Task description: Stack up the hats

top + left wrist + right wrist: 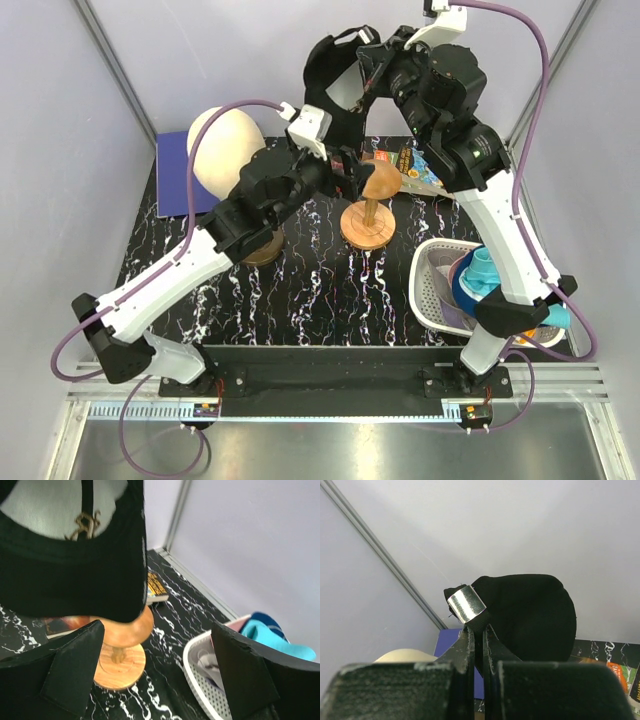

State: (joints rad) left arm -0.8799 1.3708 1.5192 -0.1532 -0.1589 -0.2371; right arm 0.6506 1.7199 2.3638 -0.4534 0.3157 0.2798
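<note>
A black baseball cap (335,75) hangs in the air at the back, above a wooden hat stand (368,222). My right gripper (372,62) is shut on the cap's back strap, just below its metal buckle (466,603); the cap's crown (530,617) bulges beyond the fingers. My left gripper (356,176) is open beside the stand's rounded top (127,630), under the cap's lower edge (75,575), with nothing gripped between its fingers (75,672). Teal and blue hats (478,280) lie in the white basket (428,290).
A cream mannequin head (225,148) stands at the back left on a wooden base (262,250), next to a purple-blue folder (178,178). A colourful book (420,165) lies behind the stand. The basket (200,680) sits on the table at the front right.
</note>
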